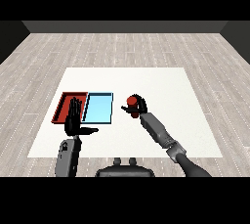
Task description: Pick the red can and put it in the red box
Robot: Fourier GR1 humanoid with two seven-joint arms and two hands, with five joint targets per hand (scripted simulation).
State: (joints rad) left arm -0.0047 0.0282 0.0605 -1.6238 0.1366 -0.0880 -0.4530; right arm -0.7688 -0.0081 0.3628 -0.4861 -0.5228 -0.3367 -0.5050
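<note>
The right hand curls round the small red can, right of the flat blue tray, partly hiding it. The left hand, fingers straight, covers part of the shallow red tray.

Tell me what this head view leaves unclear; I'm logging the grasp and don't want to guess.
- Red can: the right hand curls round it, so its middle is hidden; whether it touches the table cannot be told.
- Red tray: the left hand covers its right part and near rim.
- Light blue tray: wall height is too small to judge.
- Right-hand fingers: black on black, contact points unreadable.
</note>
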